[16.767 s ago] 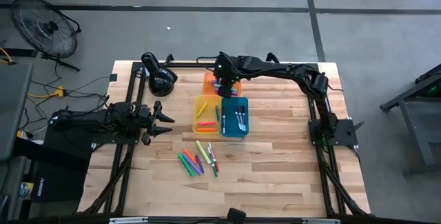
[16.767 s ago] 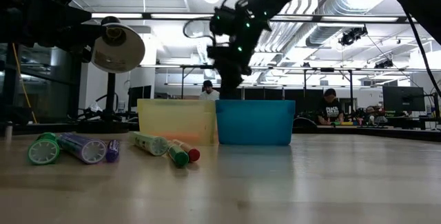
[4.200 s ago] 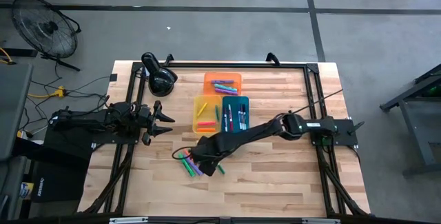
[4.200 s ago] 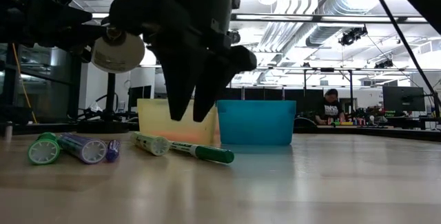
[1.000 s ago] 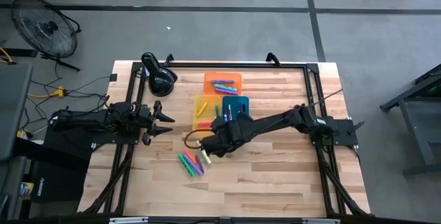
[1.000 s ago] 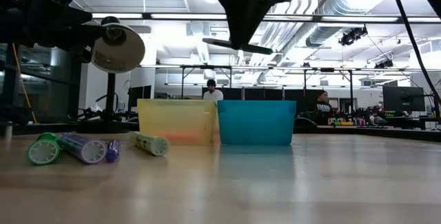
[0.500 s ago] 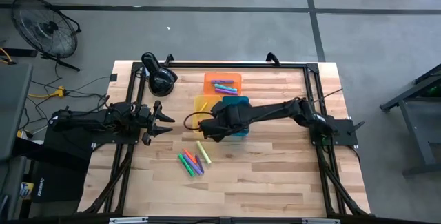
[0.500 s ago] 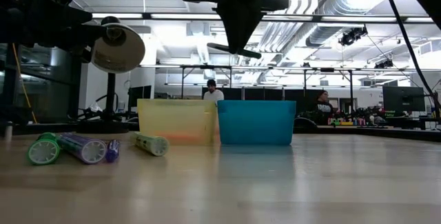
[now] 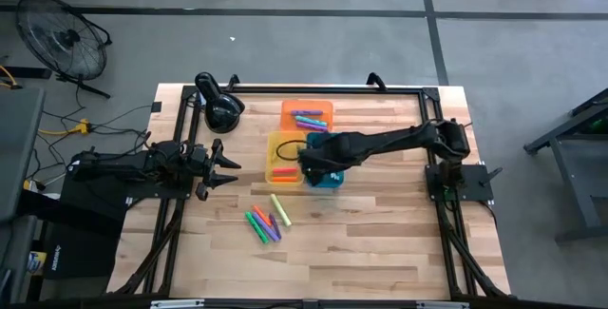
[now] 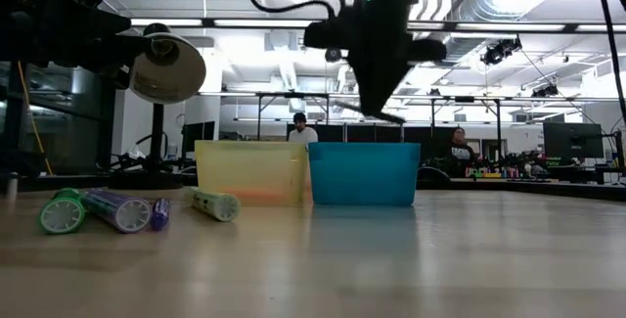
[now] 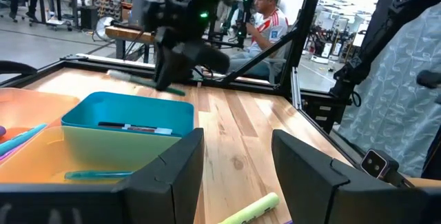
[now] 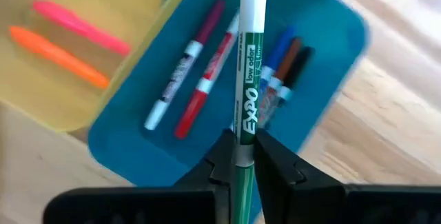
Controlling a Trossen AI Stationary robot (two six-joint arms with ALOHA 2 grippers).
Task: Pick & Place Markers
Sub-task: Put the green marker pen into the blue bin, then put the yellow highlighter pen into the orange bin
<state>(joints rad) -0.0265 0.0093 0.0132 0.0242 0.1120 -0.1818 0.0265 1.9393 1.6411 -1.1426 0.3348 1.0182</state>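
My right gripper hangs above the blue tray, shut on a green-and-white marker. The low view shows that marker in the air over the blue tray. Several markers lie inside the blue tray. Pink and orange markers lie in the yellow tray, and more lie in the orange tray. Several loose markers lie flat on the wood nearer the front. My left gripper waits open at the table's left side. My right gripper pinches the marker's barrel between its two fingers, where the white printed label meets the green part. The fingers point steeply down and lie across the marker. The marker is lifted clear, nearly level, above the blue tray.
A black desk lamp stands at the far left of the table. The three trays sit together in the middle toward the far edge. A black frame rail runs along the far edge. Bare wood lies between the trays and the right arm's base.
My right gripper has carried the marker from above the loose markers toward the table's far edge and somewhat right, ending over the blue tray and a little lower. It has rolled about its axis. The marker has stayed in the shut fingers, clear of the table.
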